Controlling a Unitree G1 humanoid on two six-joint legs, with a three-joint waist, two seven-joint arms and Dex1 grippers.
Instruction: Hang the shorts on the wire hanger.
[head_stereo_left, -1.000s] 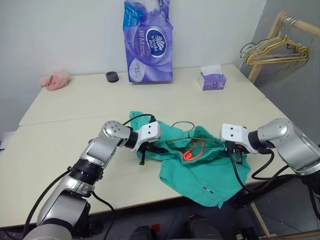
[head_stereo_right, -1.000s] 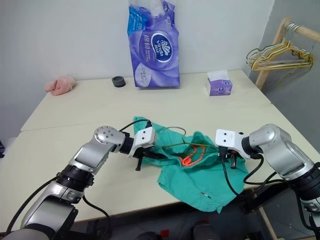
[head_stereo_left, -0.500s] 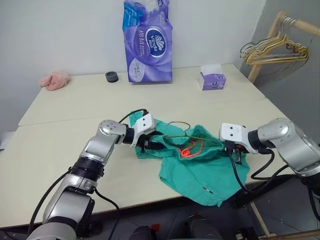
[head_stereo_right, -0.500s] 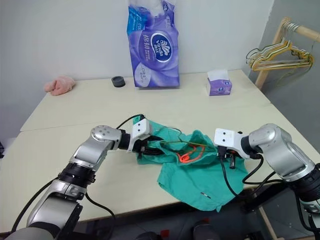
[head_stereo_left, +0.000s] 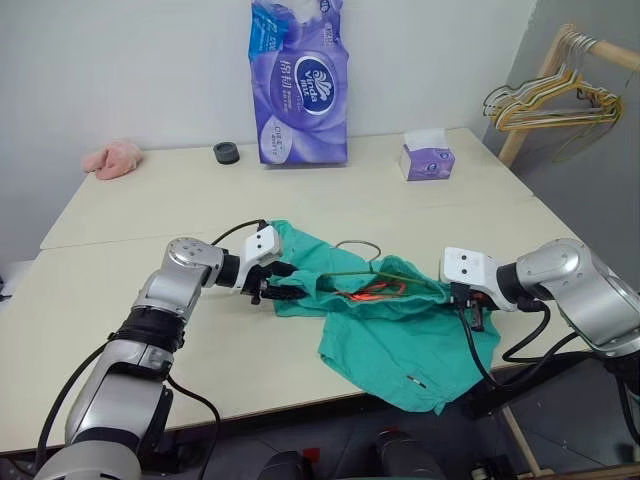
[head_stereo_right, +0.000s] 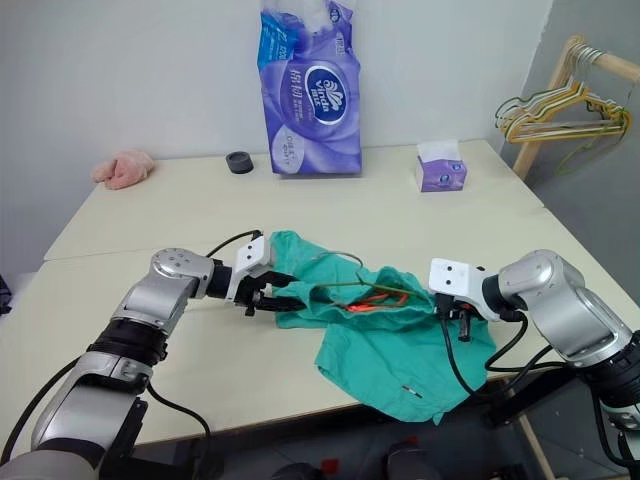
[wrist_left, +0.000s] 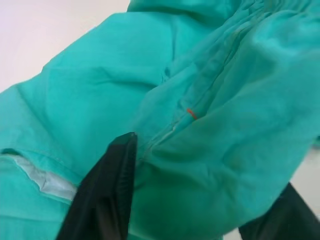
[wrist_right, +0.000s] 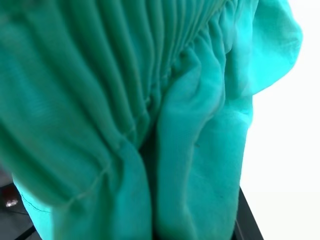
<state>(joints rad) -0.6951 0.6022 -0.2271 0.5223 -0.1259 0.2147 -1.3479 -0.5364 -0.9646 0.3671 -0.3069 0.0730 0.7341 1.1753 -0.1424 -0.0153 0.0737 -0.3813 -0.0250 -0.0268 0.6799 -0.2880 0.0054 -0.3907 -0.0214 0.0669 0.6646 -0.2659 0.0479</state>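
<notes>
With the right pincer (head_stereo_right: 462, 318) clamped on the shorts (head_stereo_right: 400, 340) and the left pincer (head_stereo_right: 268, 296) seemingly half-open around cloth beside the wire hanger (head_stereo_left: 372, 277), regrip first

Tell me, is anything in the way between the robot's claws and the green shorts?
Nothing visible. The left gripper is right at the shorts, cloth bulging between its fingers. The right gripper is shut on the gathered waistband at the shorts' other side.

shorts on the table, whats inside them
The wire hanger runs into the shorts; its hook and a stretch of wire show, beside an orange cord. The rest is covered by cloth.
</notes>
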